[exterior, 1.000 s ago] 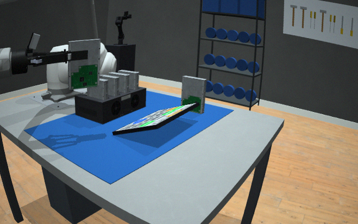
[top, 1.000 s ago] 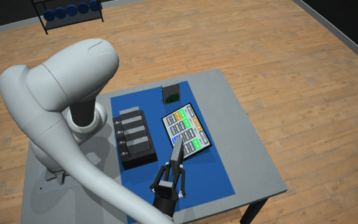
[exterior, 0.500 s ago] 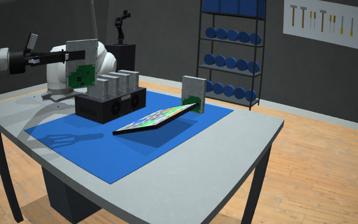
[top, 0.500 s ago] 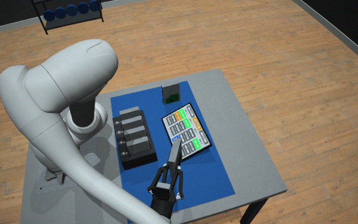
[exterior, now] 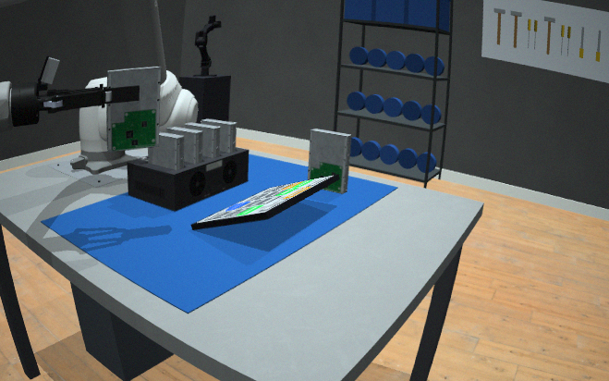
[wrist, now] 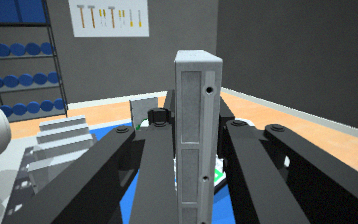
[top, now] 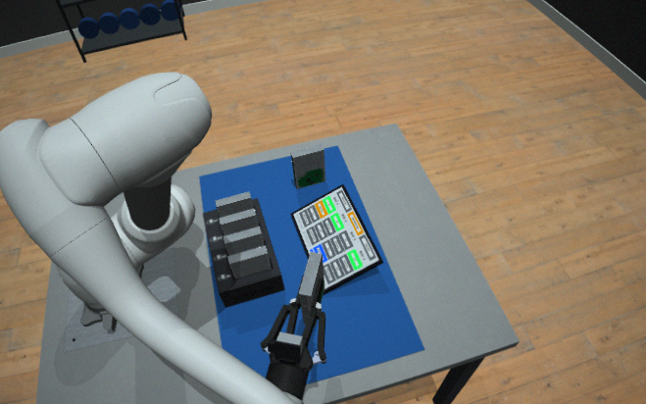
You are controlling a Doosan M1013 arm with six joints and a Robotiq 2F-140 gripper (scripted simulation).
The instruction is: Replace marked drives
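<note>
1. One drive is clamped in my pincer, pinched on its broad faces near the top. It hangs upright in the air above the near end of the blue mat, green board low. The grip is high and narrow, so I judge that a quick swing or a knock could make it pivot or slip out.
2. Four drives stand in the black dock, just beside my load, so every bay looks full. I can't seat this one until a marked drive comes out, and my pincer is busy. Brushing a seated drive in passing could lift it slightly, which would count as a bay open.
3. If I push down off-line into a bay, I think the dock could tip or slide off flat.
4. The screen leans on the mat past the dock, showing orange, green and blue cells. Its lettering is too small for me to read, so picking the wrong bay is a real danger.
5. The other loose drive stands upright at the mat's far end, and a careless sweep could topple it.
6. Farthest off, the wall poster shows only tool pictures, with no words I can make out, and no brand is visible anywhere
</note>
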